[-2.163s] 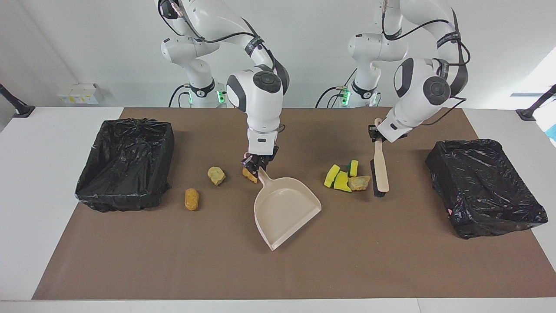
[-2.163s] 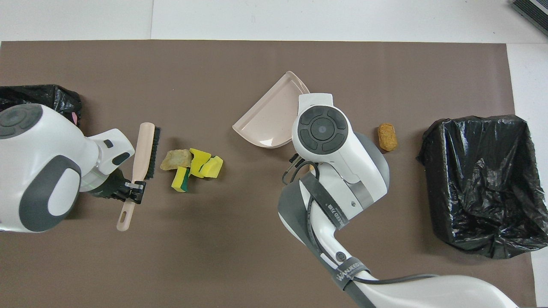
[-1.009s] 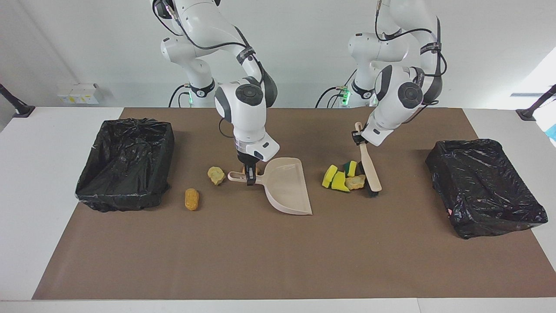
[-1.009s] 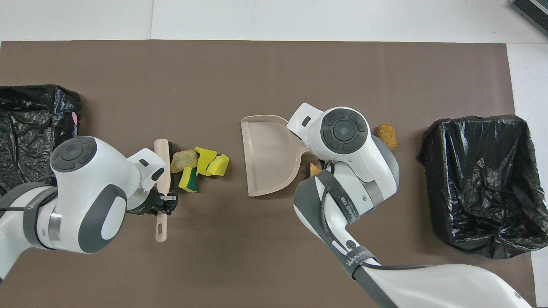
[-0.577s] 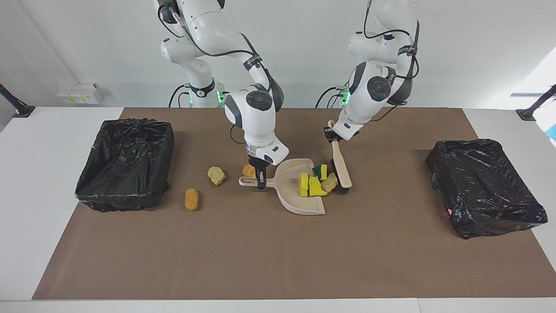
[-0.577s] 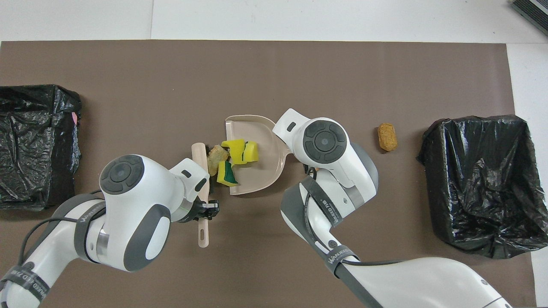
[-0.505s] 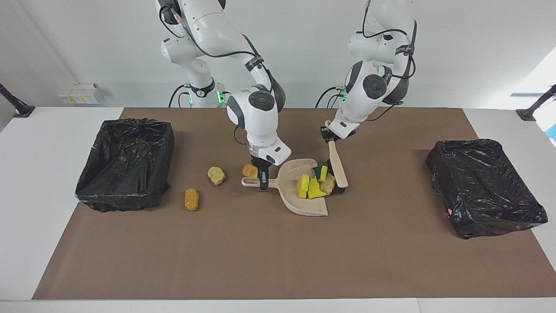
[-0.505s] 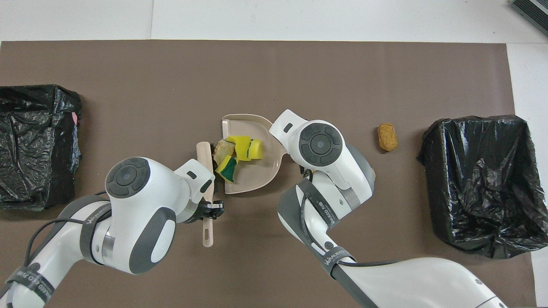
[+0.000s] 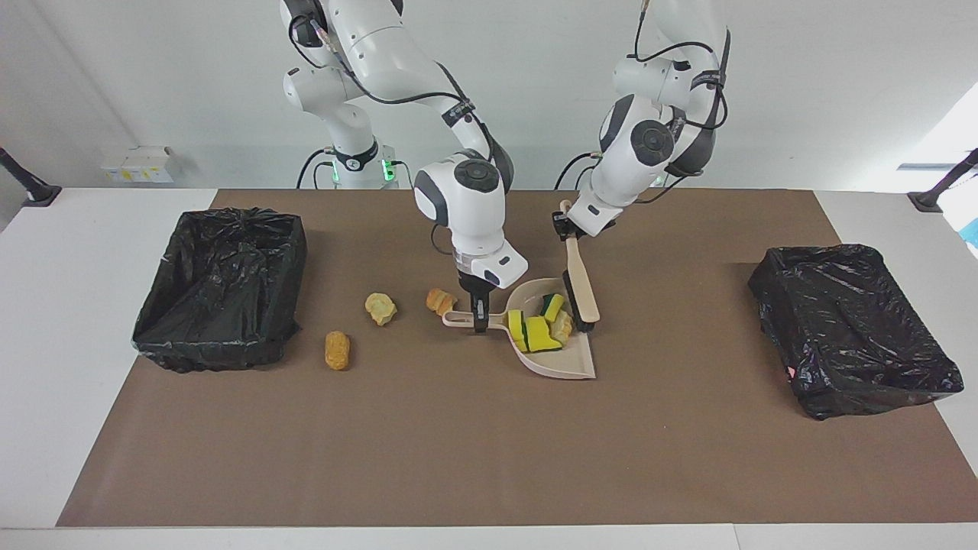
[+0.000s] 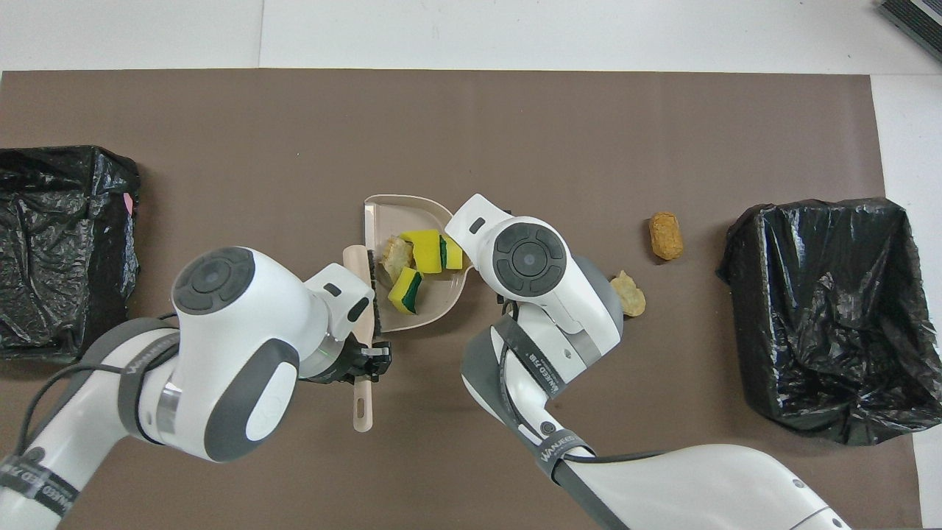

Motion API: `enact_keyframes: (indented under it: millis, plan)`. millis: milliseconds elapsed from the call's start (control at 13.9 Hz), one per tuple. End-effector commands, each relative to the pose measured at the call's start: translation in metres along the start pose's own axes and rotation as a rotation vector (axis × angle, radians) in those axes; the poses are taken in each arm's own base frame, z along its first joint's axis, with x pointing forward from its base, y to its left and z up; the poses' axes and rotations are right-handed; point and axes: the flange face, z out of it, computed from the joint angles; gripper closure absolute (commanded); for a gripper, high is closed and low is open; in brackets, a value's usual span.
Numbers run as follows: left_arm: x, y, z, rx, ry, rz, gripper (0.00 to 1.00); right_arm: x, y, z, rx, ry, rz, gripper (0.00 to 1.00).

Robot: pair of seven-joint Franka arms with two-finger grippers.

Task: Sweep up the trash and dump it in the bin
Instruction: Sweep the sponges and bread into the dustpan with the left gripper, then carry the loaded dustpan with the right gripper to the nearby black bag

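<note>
Left end effector [image 9: 564, 223] grips brush [image 9: 579, 283]; right end effector [image 9: 478, 317] grips dustpan [image 9: 561, 361], hidden overhead by its wrist.

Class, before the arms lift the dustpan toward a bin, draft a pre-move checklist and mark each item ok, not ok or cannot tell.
1. Left gripper shut on brush handle: ok.
2. Right gripper shut on dustpan handle: ok.
3. Sponge pieces inside dustpan: ok.
4. All trash collected: not ok; three lumps lie on the mat toward the right arm's end.
5. Brush clear of the dustpan: not ok.
6. Bin open: ok.
</note>
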Motion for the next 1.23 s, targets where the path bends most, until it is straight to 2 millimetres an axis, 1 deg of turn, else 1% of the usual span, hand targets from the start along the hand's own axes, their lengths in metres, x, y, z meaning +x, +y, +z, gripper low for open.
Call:
enact_keyframes:
  millis: [0,72,144,216,361,433,505,577,721,793,865,937,1082,1154]
  plan:
    - [-0.003,-0.03,-0.069,-0.037,-0.016,-0.055,1.0,-0.005,0.007,-0.005,0.007,0.004,0.05,1.0]
    - [-0.002,-0.04,-0.08,-0.038,-0.018,-0.071,1.0,-0.006,0.008,-0.013,0.002,0.006,0.063,1.0]
    - [-0.002,-0.043,-0.087,-0.035,-0.019,-0.073,1.0,-0.011,0.008,-0.02,0.012,-0.004,0.069,1.0]
    - [-0.009,-0.039,-0.109,-0.042,-0.006,-0.056,1.0,-0.024,0.014,-0.034,0.012,-0.011,0.092,1.0]
    - [-0.017,-0.042,-0.12,-0.005,-0.032,-0.043,1.0,-0.056,0.024,-0.055,0.034,-0.039,0.133,1.0]
    - [-0.019,-0.04,-0.127,0.036,-0.001,-0.027,1.0,-0.068,0.028,-0.071,0.035,-0.044,0.148,1.0]
    - [-0.023,-0.032,-0.127,0.067,0.013,-0.012,1.0,-0.078,0.03,-0.084,0.048,-0.039,0.166,1.0]
    - [-0.032,-0.023,-0.123,0.079,0.012,0.007,1.0,-0.098,0.035,-0.097,0.05,-0.04,0.187,1.0]
    - [-0.055,-0.008,-0.108,0.093,0.019,0.044,1.0,-0.141,0.042,-0.12,0.061,-0.055,0.19,1.0]
    - [-0.06,-0.001,-0.1,0.086,0.043,0.049,1.0,-0.164,0.046,-0.131,0.058,-0.059,0.19,1.0]
    - [-0.07,0.01,-0.091,0.081,0.065,0.036,1.0,-0.189,0.049,-0.141,0.056,-0.064,0.185,1.0]
    - [-0.078,0.027,-0.069,0.092,0.069,0.039,1.0,-0.217,0.052,-0.15,0.054,-0.069,0.175,1.0]
    - [-0.084,0.045,-0.031,0.083,0.1,0.015,1.0,-0.268,0.057,-0.163,0.04,-0.078,0.148,1.0]
    - [-0.088,0.053,-0.009,0.089,0.103,-0.01,1.0,-0.291,0.058,-0.163,0.042,-0.083,0.14,1.0]
